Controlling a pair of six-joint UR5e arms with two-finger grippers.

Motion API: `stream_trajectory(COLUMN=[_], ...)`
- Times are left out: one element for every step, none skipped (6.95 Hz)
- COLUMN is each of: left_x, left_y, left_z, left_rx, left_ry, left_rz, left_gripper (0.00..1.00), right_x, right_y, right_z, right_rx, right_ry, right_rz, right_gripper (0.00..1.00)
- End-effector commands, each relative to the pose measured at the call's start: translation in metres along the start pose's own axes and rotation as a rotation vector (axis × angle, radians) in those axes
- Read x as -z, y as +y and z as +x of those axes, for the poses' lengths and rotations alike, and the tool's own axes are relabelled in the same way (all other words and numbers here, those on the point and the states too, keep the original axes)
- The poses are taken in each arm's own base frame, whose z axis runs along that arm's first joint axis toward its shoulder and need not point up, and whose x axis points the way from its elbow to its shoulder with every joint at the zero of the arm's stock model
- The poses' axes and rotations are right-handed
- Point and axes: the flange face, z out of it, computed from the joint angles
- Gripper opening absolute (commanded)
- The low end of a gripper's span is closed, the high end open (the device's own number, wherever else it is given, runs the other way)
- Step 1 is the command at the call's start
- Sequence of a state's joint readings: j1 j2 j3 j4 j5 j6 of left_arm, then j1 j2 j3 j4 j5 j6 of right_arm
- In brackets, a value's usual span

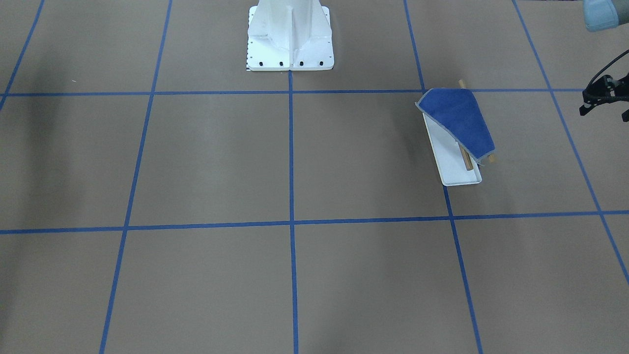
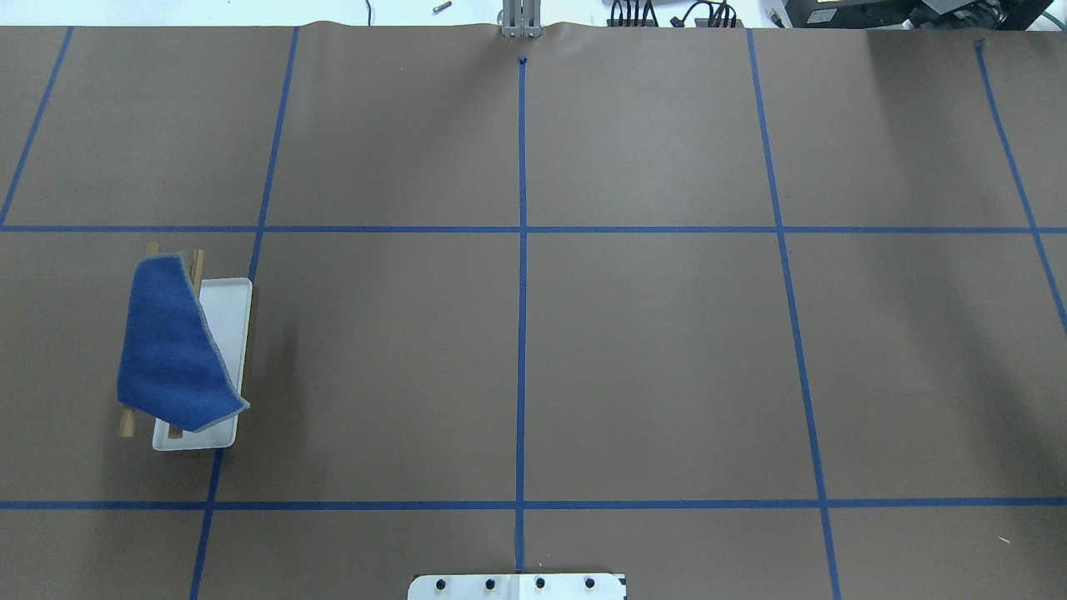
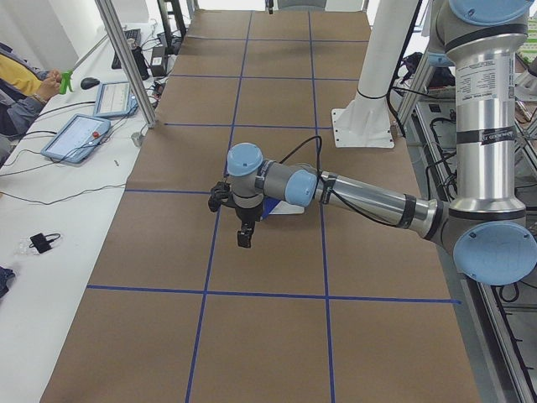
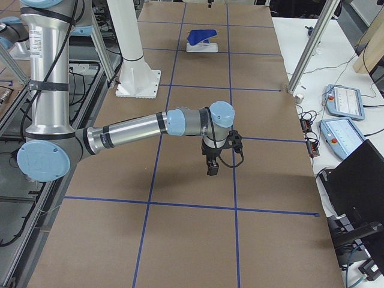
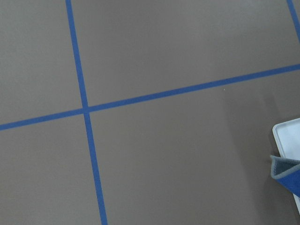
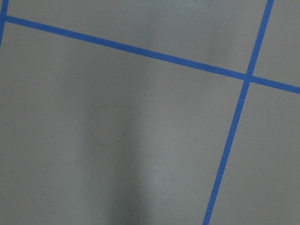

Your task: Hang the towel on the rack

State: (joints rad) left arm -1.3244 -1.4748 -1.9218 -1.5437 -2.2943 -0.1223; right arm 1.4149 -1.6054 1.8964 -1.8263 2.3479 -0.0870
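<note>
We find the towel point(image 2: 171, 350) draped across both wooden dowel bars point(image 2: 197, 260) of the rack point(image 2: 227, 308), blue side up, with one grey-edged corner hanging over the white tray base. The rack stands on the robot's left half of the table point(image 2: 533, 367), on brown paper gridded with blue tape. The left gripper point(image 3: 243, 239) hangs above the paper near the rack, pointing down and clear of the towel; it is spread open. The right gripper point(image 4: 212, 170) hovers over the paper well apart from the rack, and it is spread open too. The white bolted pedestal point(image 1: 290, 44) stands at the robot's edge of the table.
</note>
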Motion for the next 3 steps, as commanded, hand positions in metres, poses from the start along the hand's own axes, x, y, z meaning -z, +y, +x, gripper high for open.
stream_trajectory(left_x=[-0.003, -0.0029, 0.0052], left_y=[-0.0021, -0.0046, -0.0052], left_z=[-0.0115, -0.0108, -0.0044], left_rx=[0.022, -0.016, -0.045], left_ry=[-0.06, -0.055, -0.045], left_rz=[-0.02, -0.019, -0.007], left_gripper=[0.98, 0.98, 0.98], right_x=[0.0201, 0.0198, 0.0184], right_y=[-0.0143, -0.0145, -0.014], right_z=[-0.0034, -0.0023, -0.001], right_rx=[-0.051, -0.05, -0.052], right_ry=[0.001, 0.008, 0.007], right_rz=[-0.022, -0.022, -0.024], right_gripper=[1.0, 1.0, 1.0])
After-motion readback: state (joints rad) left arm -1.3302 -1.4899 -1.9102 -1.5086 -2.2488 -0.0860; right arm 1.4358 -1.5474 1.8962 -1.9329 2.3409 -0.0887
